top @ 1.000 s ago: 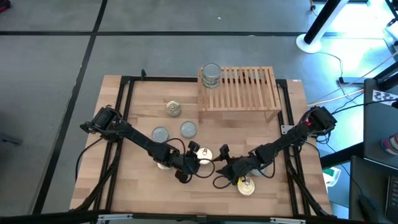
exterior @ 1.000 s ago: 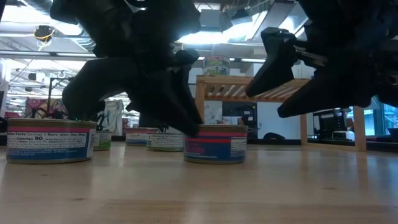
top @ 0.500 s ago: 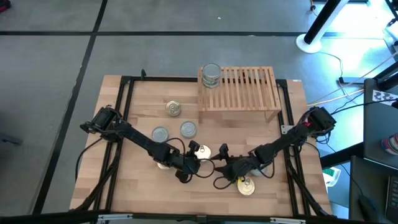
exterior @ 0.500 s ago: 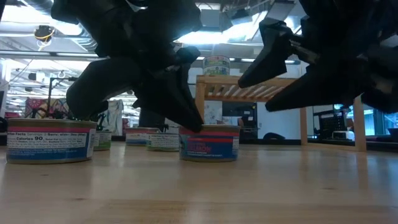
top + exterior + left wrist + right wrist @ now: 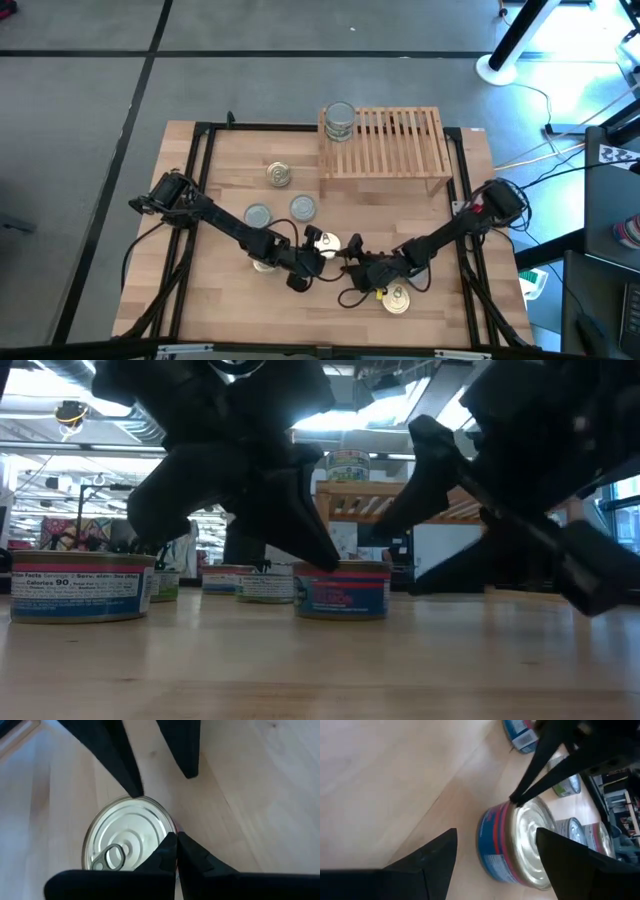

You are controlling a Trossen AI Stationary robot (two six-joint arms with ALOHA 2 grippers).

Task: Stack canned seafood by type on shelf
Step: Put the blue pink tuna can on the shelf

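Right gripper [image 5: 352,259] has shifted toward the pull-ring tin [image 5: 328,247] at table centre-front, fingers wide apart w/ nothing held. Left gripper [image 5: 318,243], fingers closed, touches tin's rim. Shelf [image 5: 385,142] well apart.

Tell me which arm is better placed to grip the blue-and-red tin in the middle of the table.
Right, probably. The right gripper is open, its fingers spread toward the blue-and-red tin with the gold pull-ring top. The left gripper only has fingertips at the tin's rim.
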